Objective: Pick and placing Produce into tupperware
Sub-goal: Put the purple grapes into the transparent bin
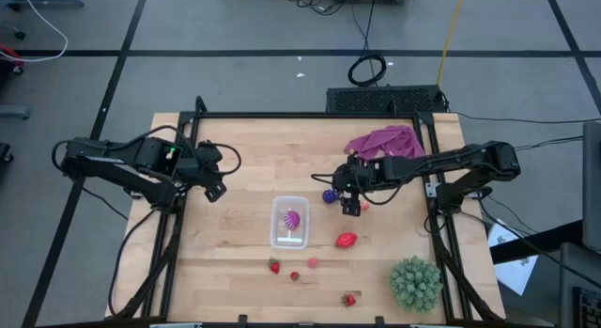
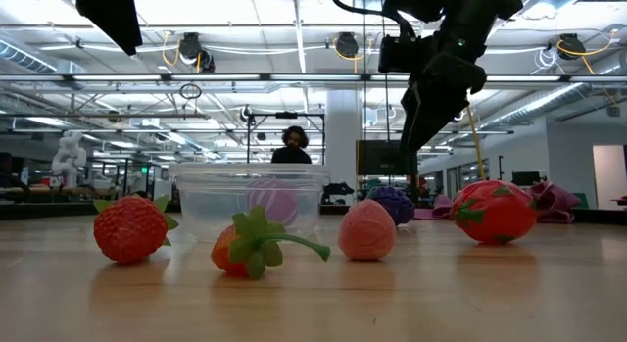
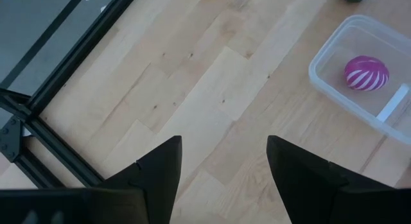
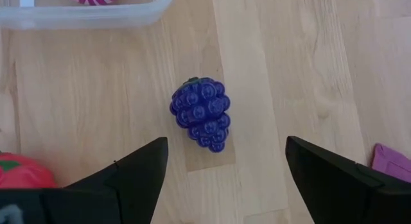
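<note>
Above the right half of the wooden table [image 1: 244,159], your right gripper [image 1: 350,205] is hanging with its two dark fingers spread wide and holding nothing; the small purple toy grape bunch [image 4: 201,115] is lying flat on the wood below it, between those fingers in the right wrist view and touched by neither. At the middle of the table you are looking at the small clear plastic rectangular tupperware [image 1: 290,222], which is already holding the round purple-pink striped toy piece [image 3: 366,72]. Just right of the container the larger red toy fruit [image 1: 346,240] is resting on the wood, and along the near side three small red toy strawberries [image 1: 274,266] are lying scattered, together with a small pink round piece [image 2: 367,230]. Your left gripper [image 1: 215,186] is waiting above the left part of the table, well apart from the container, its fingers partly spread and gripping nothing. A crumpled purple-pink cloth [image 1: 383,141] is lying at the far right, and a spiky green ball-shaped plant [image 1: 416,283] is sitting at the near right corner.
</note>
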`<state>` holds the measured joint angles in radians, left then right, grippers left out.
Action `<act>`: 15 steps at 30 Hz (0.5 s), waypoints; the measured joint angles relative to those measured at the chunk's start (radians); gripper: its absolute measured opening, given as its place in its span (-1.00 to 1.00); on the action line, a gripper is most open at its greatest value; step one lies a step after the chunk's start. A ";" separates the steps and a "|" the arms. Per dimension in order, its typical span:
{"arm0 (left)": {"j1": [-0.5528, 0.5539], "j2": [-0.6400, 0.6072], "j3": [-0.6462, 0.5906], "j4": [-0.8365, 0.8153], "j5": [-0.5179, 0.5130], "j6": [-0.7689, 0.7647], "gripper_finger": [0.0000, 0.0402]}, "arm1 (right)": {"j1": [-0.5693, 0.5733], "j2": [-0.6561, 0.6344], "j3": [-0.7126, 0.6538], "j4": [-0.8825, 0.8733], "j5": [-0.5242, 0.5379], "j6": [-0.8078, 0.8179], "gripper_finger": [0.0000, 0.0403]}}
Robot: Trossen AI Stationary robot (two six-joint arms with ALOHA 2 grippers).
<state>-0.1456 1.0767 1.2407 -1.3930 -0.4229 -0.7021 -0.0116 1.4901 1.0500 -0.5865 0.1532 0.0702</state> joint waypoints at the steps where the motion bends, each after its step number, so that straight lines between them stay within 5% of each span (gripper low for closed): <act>1: 0.000 0.000 0.000 0.000 0.000 0.000 0.16 | -0.002 0.005 0.000 0.000 0.000 0.001 0.53; 15: 0.000 0.000 0.000 -0.001 0.000 0.012 0.16 | -0.011 0.071 0.000 0.048 -0.123 -0.067 0.52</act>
<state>-0.1458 1.0771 1.2407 -1.3937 -0.4232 -0.6903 -0.0222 1.5612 1.0500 -0.5386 0.0301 0.0035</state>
